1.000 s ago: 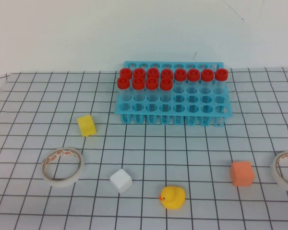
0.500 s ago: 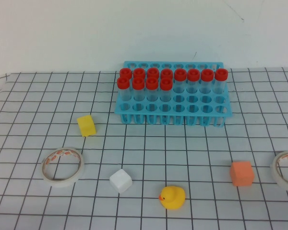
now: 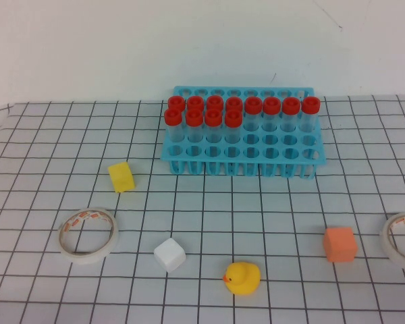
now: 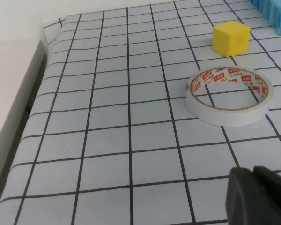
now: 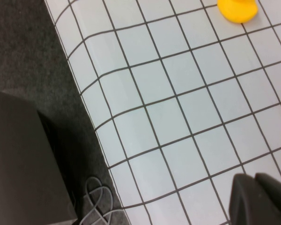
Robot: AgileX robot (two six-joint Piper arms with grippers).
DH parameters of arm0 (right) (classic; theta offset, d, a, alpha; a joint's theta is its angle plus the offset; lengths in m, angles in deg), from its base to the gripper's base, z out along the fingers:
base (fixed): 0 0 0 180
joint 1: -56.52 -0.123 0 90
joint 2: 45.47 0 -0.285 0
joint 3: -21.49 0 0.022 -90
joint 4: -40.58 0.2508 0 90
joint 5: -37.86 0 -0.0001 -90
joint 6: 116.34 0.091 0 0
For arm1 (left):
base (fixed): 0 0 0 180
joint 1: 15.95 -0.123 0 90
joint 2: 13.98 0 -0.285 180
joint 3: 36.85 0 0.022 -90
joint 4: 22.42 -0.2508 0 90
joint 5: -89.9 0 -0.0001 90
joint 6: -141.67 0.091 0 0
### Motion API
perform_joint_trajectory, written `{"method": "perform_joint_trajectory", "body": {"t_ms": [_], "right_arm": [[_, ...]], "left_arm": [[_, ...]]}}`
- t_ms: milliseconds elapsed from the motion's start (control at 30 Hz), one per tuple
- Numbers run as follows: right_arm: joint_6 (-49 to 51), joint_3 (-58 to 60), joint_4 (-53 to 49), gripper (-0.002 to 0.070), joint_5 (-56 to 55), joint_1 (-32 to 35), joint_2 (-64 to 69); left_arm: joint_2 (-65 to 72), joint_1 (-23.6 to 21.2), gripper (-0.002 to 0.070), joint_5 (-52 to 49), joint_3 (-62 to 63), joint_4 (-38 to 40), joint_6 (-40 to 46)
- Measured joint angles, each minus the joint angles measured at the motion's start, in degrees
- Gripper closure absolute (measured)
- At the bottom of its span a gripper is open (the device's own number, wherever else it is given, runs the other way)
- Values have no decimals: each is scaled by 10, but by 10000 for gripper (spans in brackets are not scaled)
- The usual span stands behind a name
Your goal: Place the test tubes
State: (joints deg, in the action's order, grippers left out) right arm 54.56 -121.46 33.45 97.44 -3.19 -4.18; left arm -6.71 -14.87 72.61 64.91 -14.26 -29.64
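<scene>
High view: twelve tubes [image 3: 233, 118] stand in the rack [image 3: 243, 165]. No loose tube is visible, so placement appears complete. Left gripper [image 4: 253, 180], clenched and empty, hovers near the tape [image 4: 229, 96]. Right gripper [image 5: 254, 183], clenched and empty, hangs over the table [image 5: 178, 117] edge.

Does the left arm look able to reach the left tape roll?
Probably yes: the left gripper, shut, hangs short of the tape roll with only bare table between. The right gripper, shut, is by the table's edge.
</scene>
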Motion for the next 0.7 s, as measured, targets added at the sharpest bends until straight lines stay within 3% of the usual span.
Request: {"method": "perform_joint_trajectory", "body": {"t_ms": [700], "right_arm": [[0, 0, 0, 678, 0, 0, 0]], "left_arm": [[-1, 0, 676, -2, 0, -5, -36]]}}
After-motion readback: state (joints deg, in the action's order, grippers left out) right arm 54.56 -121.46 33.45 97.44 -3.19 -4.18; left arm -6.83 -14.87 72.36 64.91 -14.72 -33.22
